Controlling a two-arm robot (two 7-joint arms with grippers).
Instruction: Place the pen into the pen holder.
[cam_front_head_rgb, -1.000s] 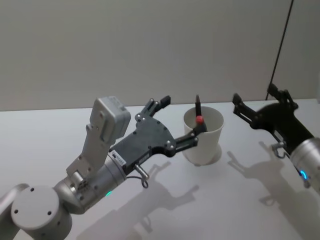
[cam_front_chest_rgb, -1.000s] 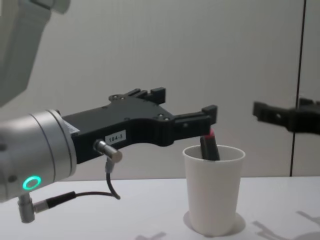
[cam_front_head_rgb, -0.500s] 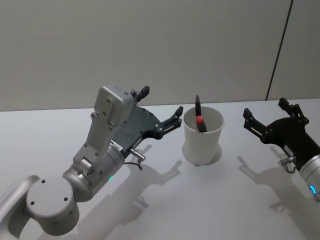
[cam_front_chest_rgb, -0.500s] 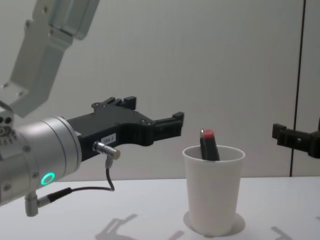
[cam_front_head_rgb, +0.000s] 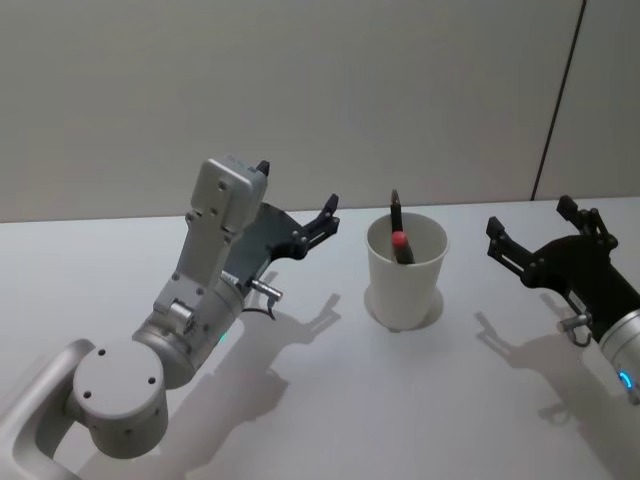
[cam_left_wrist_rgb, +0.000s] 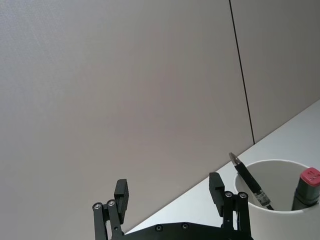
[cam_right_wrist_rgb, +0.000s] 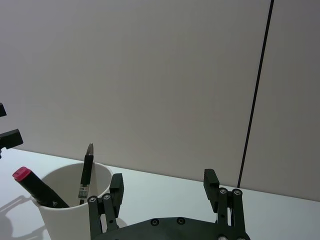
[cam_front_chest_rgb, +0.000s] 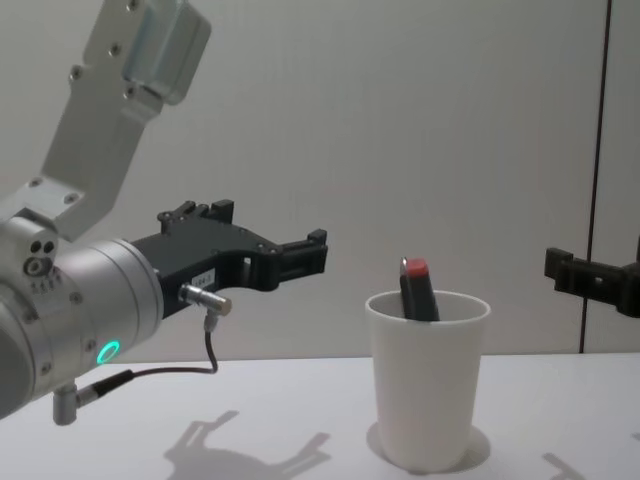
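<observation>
On the table (cam_front_head_rgb: 330, 400), the pen (cam_front_head_rgb: 400, 243) now stands inside the pen holder (cam_front_head_rgb: 405, 272); left hand (cam_front_head_rgb: 295, 215), fingers apart and empty, has withdrawn. Right hand (cam_front_head_rgb: 538, 238) waits open. Placement appears complete.

Left gripper (cam_left_wrist_rgb: 170, 192) with fingers spread apart and empty, white pen holder (cam_left_wrist_rgb: 280, 200) just beside it, red-capped pen (cam_left_wrist_rgb: 306, 189) and slim black pen (cam_left_wrist_rgb: 250, 182) leaning inside, pale desk (cam_left_wrist_rgb: 200, 205), grey wall (cam_left_wrist_rgb: 125, 75)

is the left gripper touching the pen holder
Apart. The chest view shows bare wall between the open left gripper and the pen holder.
</observation>
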